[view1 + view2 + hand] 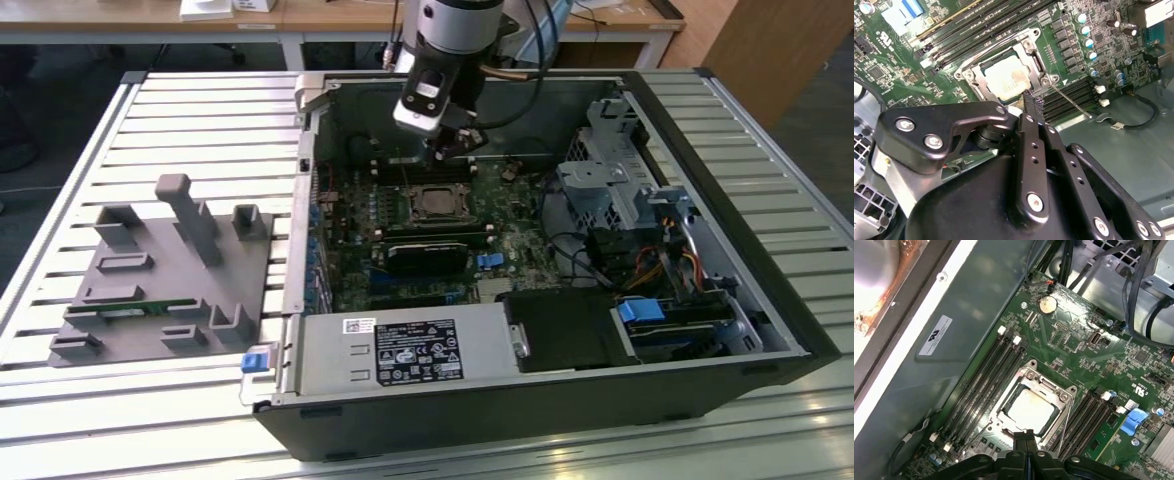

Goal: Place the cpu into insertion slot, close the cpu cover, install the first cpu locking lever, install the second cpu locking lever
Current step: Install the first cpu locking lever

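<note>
Where the arm reaches into the open case (561,420) at the upper middle of the exterior view, the gripper (447,155) hangs over the green board, its tip near the insertion slot (434,204) at the frame's centre. In both wrist views the fingers (1020,440) are pressed together with nothing between them. The cpu (1008,79) lies seated in the slot, its pale face showing through the window of the cpu cover (1050,391), which lies flat over it and hides most of the slot. A thin lever (1070,101) angles out from one corner; whether it is latched is hard to make out. The gripper's body cuts off the socket's nearest edge.
</note>
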`<move>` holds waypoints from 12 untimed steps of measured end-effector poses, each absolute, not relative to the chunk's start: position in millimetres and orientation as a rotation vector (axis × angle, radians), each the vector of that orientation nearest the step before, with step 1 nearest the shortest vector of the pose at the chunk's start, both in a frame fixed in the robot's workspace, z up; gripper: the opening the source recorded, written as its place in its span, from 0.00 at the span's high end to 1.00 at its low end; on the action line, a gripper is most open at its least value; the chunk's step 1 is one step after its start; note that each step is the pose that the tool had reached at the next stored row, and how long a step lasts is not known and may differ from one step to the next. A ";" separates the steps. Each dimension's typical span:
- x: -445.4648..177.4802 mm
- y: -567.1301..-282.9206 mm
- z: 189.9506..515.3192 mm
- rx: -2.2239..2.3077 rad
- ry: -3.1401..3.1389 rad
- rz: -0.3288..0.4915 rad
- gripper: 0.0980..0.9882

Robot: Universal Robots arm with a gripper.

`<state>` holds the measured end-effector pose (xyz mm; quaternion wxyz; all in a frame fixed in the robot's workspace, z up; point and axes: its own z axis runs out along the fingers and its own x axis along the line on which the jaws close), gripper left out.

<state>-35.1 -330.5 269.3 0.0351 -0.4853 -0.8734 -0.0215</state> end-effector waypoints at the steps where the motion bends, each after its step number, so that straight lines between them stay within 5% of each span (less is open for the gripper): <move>1: -35.0 -330.5 269.3 -1.487 -2.686 -0.066 0.99; 12: -35.0 -330.5 269.3 -1.444 -2.709 -0.064 0.99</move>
